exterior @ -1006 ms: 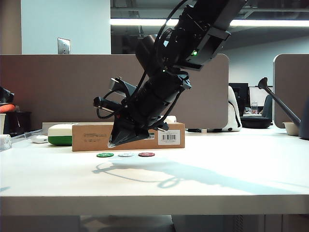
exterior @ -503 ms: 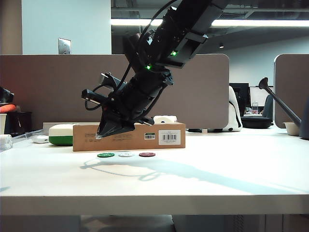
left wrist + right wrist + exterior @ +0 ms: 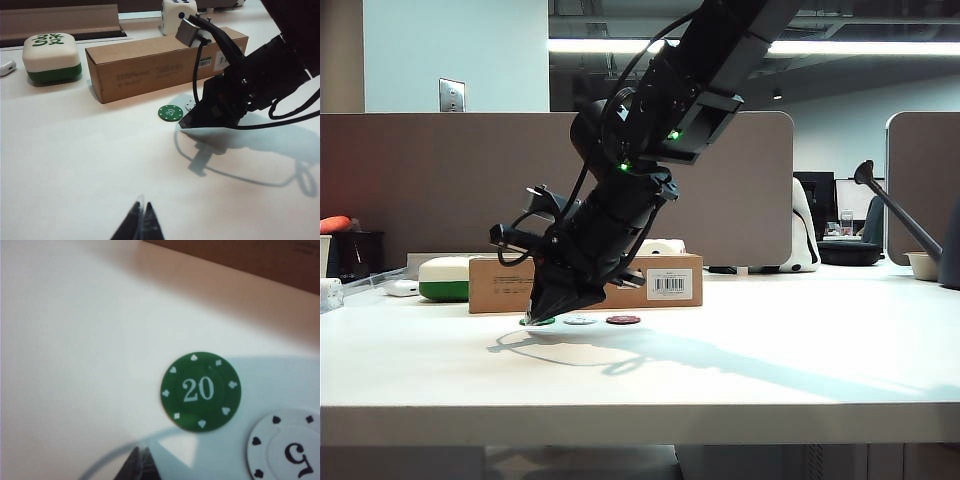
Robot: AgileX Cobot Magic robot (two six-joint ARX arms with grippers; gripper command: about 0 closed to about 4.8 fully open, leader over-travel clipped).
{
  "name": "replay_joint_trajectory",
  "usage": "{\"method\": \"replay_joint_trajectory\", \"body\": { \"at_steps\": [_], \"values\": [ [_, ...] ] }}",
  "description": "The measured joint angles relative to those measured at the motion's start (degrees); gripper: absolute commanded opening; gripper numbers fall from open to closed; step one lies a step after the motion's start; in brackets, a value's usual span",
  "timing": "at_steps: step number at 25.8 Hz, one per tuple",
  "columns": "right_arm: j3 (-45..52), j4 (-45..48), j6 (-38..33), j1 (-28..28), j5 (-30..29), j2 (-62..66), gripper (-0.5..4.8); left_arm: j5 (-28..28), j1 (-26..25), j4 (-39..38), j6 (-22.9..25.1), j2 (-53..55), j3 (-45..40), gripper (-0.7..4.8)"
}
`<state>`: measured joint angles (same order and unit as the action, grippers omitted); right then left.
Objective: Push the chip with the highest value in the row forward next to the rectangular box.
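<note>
Right claw, shut, low at the green chip.
Chip lies just ahead of it, short of the rectangular box; a skewed push may drag the white chip. Left claw, shut, idles apart.

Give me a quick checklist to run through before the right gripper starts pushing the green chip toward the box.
1. Target is the highest chip: green chip reads 20, white chip reads 5; dark red chip value unreadable. Cannot tell.
2. Right gripper shut for pushing: ok.
3. Right gripper low, on the chip's near side: ok; contact cannot tell.
4. Bare table between chip and rectangular box: ok.
5. Left gripper shut, well back from the chips: ok.
</note>
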<state>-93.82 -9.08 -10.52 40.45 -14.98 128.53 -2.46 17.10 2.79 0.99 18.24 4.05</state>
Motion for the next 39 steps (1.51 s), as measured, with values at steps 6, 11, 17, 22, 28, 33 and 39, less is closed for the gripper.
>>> {"method": "replay_joint_trajectory", "body": {
  "at_steps": [6,11,17,22,28,33,39],
  "values": [
    [0.02,0.17,0.07,0.02,0.63,0.48,-0.09,0.0,0.0,-0.02,0.0,-0.02,0.0,-0.05],
    [0.0,1.36,0.09,0.0,2.08,0.83,-0.09,0.0,0.0,-0.02,0.0,0.0,0.0,-0.05],
    [0.0,3.41,0.04,0.0,2.99,1.29,-0.09,0.0,0.0,-0.02,0.0,-0.02,0.0,-0.05],
    [-0.2,5.35,0.04,0.0,2.99,2.14,-0.09,0.0,0.0,-0.02,0.0,-0.02,0.0,-0.05],
    [-0.92,6.43,-0.13,0.0,3.02,2.99,-0.09,0.0,0.0,-0.02,0.0,-0.02,0.0,-0.05],
    [-0.92,6.73,-1.07,-0.35,3.43,3.04,-0.09,0.0,0.0,-0.02,0.0,-0.02,0.0,-0.05],
    [-0.96,6.01,-1.68,-0.72,3.23,3.02,-0.09,0.0,0.0,-0.02,0.0,-0.02,0.0,-0.05]
  ]
}}
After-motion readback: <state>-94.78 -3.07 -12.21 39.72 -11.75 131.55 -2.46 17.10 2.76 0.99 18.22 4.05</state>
